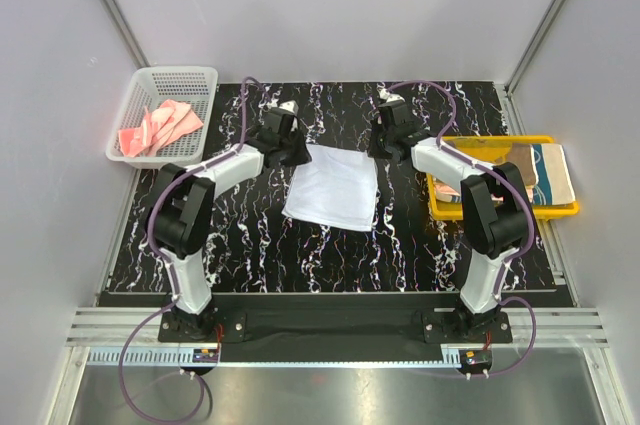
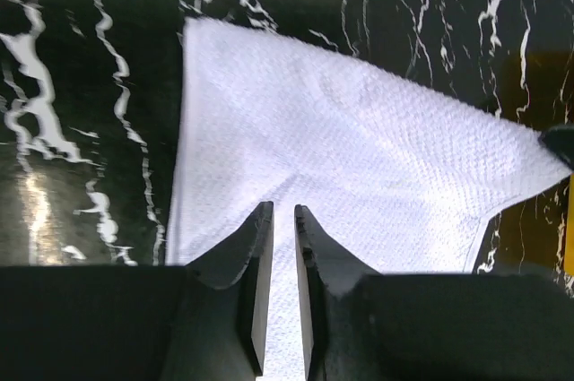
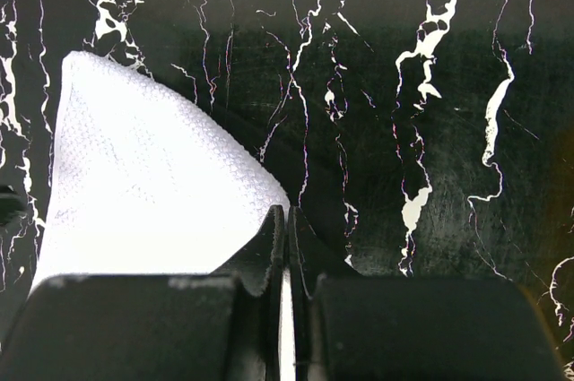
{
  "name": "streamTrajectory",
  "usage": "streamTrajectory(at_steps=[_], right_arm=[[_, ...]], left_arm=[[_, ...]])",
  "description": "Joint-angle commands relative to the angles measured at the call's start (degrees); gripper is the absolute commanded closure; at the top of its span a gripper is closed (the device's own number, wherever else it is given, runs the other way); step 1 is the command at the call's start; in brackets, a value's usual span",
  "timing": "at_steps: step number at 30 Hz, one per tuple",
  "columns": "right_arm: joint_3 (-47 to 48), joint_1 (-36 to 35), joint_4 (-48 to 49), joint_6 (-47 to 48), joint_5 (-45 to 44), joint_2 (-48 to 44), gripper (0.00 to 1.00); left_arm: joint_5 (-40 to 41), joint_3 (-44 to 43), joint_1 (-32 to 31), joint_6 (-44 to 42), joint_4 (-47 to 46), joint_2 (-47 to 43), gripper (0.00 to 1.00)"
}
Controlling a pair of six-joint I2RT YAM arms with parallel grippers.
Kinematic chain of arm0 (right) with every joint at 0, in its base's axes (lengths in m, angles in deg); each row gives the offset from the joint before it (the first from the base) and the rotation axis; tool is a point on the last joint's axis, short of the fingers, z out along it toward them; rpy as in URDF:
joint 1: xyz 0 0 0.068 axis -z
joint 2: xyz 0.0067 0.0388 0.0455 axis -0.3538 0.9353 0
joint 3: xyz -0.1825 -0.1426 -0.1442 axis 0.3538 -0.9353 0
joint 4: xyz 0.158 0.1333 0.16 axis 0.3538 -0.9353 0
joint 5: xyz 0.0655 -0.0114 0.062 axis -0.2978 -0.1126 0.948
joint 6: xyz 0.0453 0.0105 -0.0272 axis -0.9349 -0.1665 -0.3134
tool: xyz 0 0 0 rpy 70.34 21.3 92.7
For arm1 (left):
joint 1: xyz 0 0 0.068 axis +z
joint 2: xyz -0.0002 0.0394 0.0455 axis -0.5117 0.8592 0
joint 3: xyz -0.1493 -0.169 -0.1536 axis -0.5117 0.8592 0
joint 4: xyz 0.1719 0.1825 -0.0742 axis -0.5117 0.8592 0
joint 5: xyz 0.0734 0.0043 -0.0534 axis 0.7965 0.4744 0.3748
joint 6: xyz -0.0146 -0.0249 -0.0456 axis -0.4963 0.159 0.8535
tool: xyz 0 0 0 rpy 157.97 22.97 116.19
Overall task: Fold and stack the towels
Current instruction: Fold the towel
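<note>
Coral pink towel lies crumpled in a white mesh basket at the far left corner, against the grey side wall and just beside the edge of a black marbled mat. Bare mat runs between the basket and the left arm, whose elbow rises over the left half of the mat.

The left gripper sits at the far left corner of a white towel. Its fingers stand a narrow slit apart with white cloth showing in the slit; whether they pinch it I cannot tell. The white towel is spread at the middle of the mat, turned a little askew to the mat's edges, its far edge running between the two grippers and its near edge pointing toward the arm bases. Open mat lies on both sides of it and in front of it.

The right gripper is at the far right corner, its fingers pressed together with a thin sliver of white cloth between them.

Further right, a yellow tray rests at the mat's right edge, close to the right wall. It holds folded towels, a teal-and-cream patterned one on the right. The right arm's elbow hangs over the tray's left end and hides part of it
</note>
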Motion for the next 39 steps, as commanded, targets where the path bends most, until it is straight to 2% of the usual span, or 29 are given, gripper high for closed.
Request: streamTrajectory(at_steps=[1, 8, 15, 25, 31, 35, 39], right_arm=[[0.7, 0.0, 1.7, 0.4, -0.7, -2.2, 0.98], [-1.4, -0.2, 2.2, -0.3, 1.3, -5.3, 0.98], [-6.5, -3.2, 2.7, 0.6, 1.9, -11.7, 0.99], [-19.8, -7.5, 6.7, -1.1, 2.0, -21.7, 0.99], [-24.3, -8.0, 9.4, -2.4, 2.4, -21.7, 0.98], [-25.7, -8.2, 9.8, -2.7, 2.4, -21.0, 0.99], [-25.7, -8.2, 12.0, -3.0, 2.4, -19.7, 0.99]], left_arm=[[2.5, -0.3, -0.4, -0.4, -1.1, 1.9, 0.81], [6.9, -3.4, -0.3, 0.9, 3.2, 8.8, 0.85], [8.8, -2.6, -0.3, 3.8, 3.9, 10.8, 0.88], [6.3, 4.9, 2.6, 11.0, -2.7, 6.6, 0.87], [3.1, 7.8, 4.7, 14.4, -8.1, 2.4, 0.79], [1.1, 10.0, 6.1, 15.6, -10.8, -0.9, 0.77], [-0.5, 10.2, 6.9, 15.4, -9.8, -3.6, 0.77]])
